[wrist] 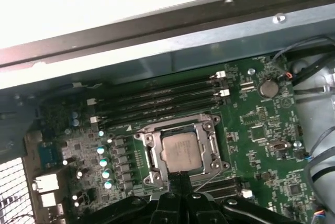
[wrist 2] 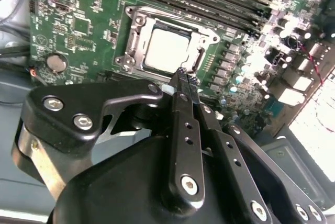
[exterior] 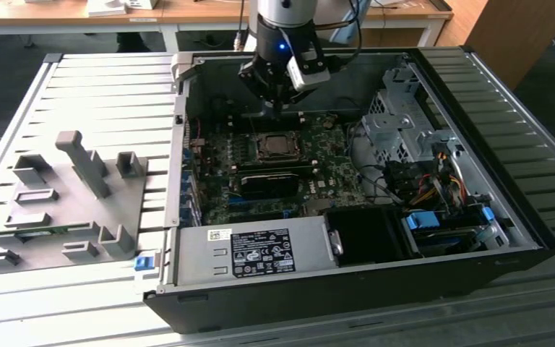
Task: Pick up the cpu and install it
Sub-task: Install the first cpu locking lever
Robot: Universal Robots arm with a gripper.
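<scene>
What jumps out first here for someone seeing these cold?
The open computer case on the slatted table, with the arm's hand reaching down inside it. In both wrist views the cpu already sits in the metal-framed socket on the green motherboard, and the hand, shut and holding nothing, hangs just beside it. At the exterior view's left lies a grey tray of upright holders.

The cpu [wrist 2: 168, 50] presents a matt silvery metal top inside a bright bare-metal socket frame [wrist 2: 137, 21] on a glossy green motherboard [wrist: 261, 124], while the gripper [wrist 2: 184, 80] is matt black with shiny screw heads, and the table [exterior: 95, 94] is ribbed pale metal.
</scene>
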